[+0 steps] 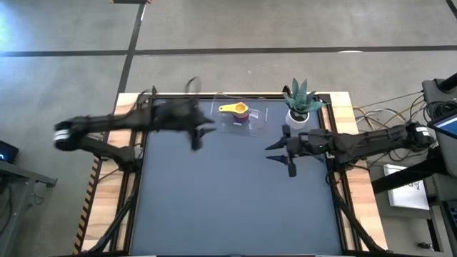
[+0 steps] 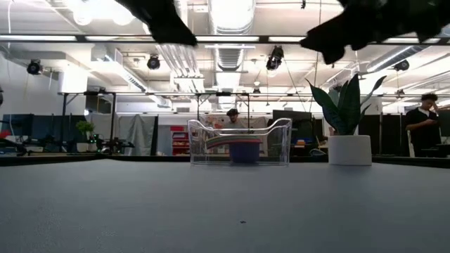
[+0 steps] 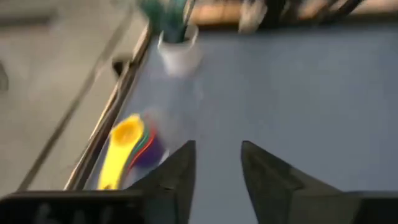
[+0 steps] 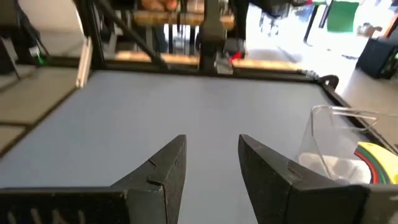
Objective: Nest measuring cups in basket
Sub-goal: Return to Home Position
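The clear basket (image 1: 261,123) stands on the blue mat at the table's far edge, near the middle. The measuring cups (image 1: 235,110) lie stacked inside it, a yellow one on top with green, red and purple edges (image 3: 144,148) showing beneath. My left gripper (image 3: 217,146) hangs in the air to the left of the basket. It is open, with nothing between its fingers. My right gripper (image 4: 211,138) hovers to the right of the basket and nearer to me, also open and holding nothing. Both grippers are well above the mat in the low view.
A white pot with a green spiky plant (image 1: 300,107) stands just right of the basket at the far edge. The blue mat (image 1: 235,200) stretches bare toward the near edge. People and equipment show in the room behind (image 2: 425,119).
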